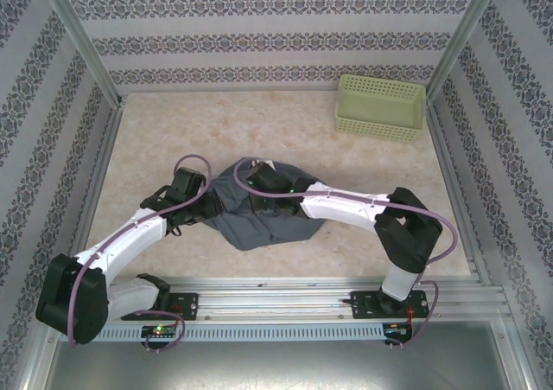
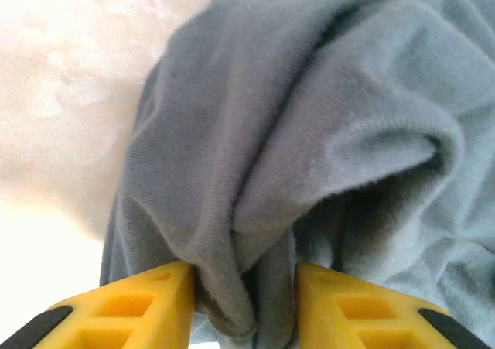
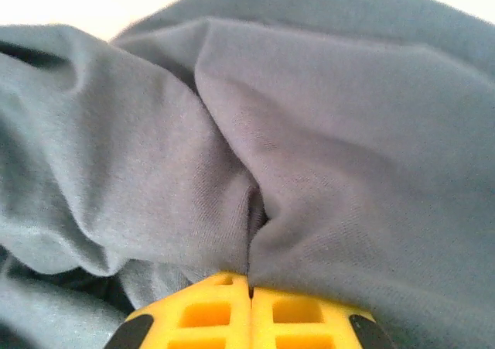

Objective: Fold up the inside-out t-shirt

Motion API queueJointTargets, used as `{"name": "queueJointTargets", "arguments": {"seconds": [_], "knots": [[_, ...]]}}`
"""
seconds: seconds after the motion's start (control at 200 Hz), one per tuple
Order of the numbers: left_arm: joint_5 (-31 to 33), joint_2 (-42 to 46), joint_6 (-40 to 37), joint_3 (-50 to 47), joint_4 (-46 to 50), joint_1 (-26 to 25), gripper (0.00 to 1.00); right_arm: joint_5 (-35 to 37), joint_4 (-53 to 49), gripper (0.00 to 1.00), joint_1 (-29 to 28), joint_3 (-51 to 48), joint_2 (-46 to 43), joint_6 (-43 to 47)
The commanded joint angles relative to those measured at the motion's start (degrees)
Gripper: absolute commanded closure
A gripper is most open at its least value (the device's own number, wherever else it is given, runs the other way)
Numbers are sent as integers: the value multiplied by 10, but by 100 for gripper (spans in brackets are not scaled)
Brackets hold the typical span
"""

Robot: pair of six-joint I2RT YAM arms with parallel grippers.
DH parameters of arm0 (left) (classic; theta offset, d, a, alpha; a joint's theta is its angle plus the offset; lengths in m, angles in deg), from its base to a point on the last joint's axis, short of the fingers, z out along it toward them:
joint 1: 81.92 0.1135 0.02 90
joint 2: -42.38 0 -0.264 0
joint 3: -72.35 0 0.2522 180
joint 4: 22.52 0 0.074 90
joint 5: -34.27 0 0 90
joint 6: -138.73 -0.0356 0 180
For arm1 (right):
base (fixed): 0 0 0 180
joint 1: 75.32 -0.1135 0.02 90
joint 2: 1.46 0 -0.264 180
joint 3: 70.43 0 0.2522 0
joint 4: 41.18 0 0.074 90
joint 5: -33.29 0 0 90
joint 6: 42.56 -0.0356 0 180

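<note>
In the centre of the top view, the shirt [image 1: 263,226] lies crumpled on the table [image 1: 259,131]. The left pincer [image 2: 244,306], part open, is closing on a thick fold. The right pincer [image 3: 249,302], fully closed, pinches a thin one. Drawing both apart slowly should spread the cloth without slipping.

Left arm extends toward 2 o'clock; left gripper [image 2: 244,306] is closing on a fold of the inside-out t-shirt [image 2: 309,132]. Right arm reaches toward 10 o'clock; right gripper [image 3: 250,291] has its jaws pressed together, pinching the cloth.
</note>
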Motion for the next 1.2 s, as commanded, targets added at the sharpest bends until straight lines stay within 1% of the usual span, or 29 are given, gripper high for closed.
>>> {"name": "queueJointTargets", "arguments": {"seconds": [0.0, 0.09, 0.12, 0.16, 0.21, 0.26, 0.325, 0.37, 0.415, 0.53, 0.58, 0.669, 0.719, 0.779, 0.814, 0.864, 0.964, 1.054, 1.089, 1.124, 1.164, 1.174, 1.189, 1.194], "knots": [[4, -16, -9, 13, -5, 32, 65, -38, -45, 100, 2, 15, -94, 7], [-21, -51, -36, 51, 16, 81, 76, -97, 6, 100, 1, -22, -186, -6], [-27, -60, -43, 63, 17, 92, 80, -102, 18, 100, 1, -32, -209, -15], [-32, -71, -53, 80, 20, 101, 83, -99, 21, 100, 2, -40, -233, -26], [-30, -81, -61, 104, 32, 102, 83, -101, 12, 100, 8, -42, -251, -38], [-19, -82, -60, 130, 65, 102, 83, -108, 7, 100, 18, -46, -262, -50], [-2, -56, -52, 144, 90, 100, 81, -116, 13, 100, 28, -55, -271, -67], [4, -18, -50, 140, 90, 89, 78, -120, 18, 100, 32, -58, -273, -74], [16, 24, -54, 133, 85, 64, 74, -118, 18, 100, 35, -58, -273, -79], [62, 112, -73, 122, 96, -25, 64, -118, 21, 100, 38, -51, -266, -84], [67, 142, -80, 107, 89, -57, 60, -121, 21, 100, 38, -46, -263, -82], [54, 174, -86, 71, 54, -101, 56, -129, 26, 100, 38, -41, -259, -84], [42, 174, -90, 55, 27, -126, 53, -134, 31, 100, 38, -41, -257, -85], [48, 156, -92, 43, 6, -155, 47, -140, 33, 100, 37, -40, -256, -89], [67, 136, -91, 43, 5, -171, 45, -142, 35, 100, 37, -41, -256, -90], [116, 103, -78, 57, 25, -191, 40, -141, 33, 100, 36, -42, -258, -91], [132, 51, -77, 66, 3, -211, 32, -132, 33, 100, 35, -48, -265, -94], [144, 11, -70, 65, -18, -213, 27, -130, 33, 100, 36, -55, -269, -95], [158, -5, -63, 69, -16, -213, 27, -128, 33, 100, 35, -57, -271, -96], [177, -21, -51, 75, -7, -210, 30, -124, 31, 100, 36, -60, -272, -97], [200, -37, -33, 85, 13, -201, 38, -116, 24, 100, 35, -63, -276, -97], [203, -40, -31, 87, 17, -197, 42, -113, 21, 100, 36, -63, -277, -97], [205, -44, -25, 90, 21, -192, 45, -106, 16, 100, 35, -64, -279, -97], [205, -45, -25, 90, 22, -190, 48, -105, 14, 100, 36, -64, -280, -97]]}}
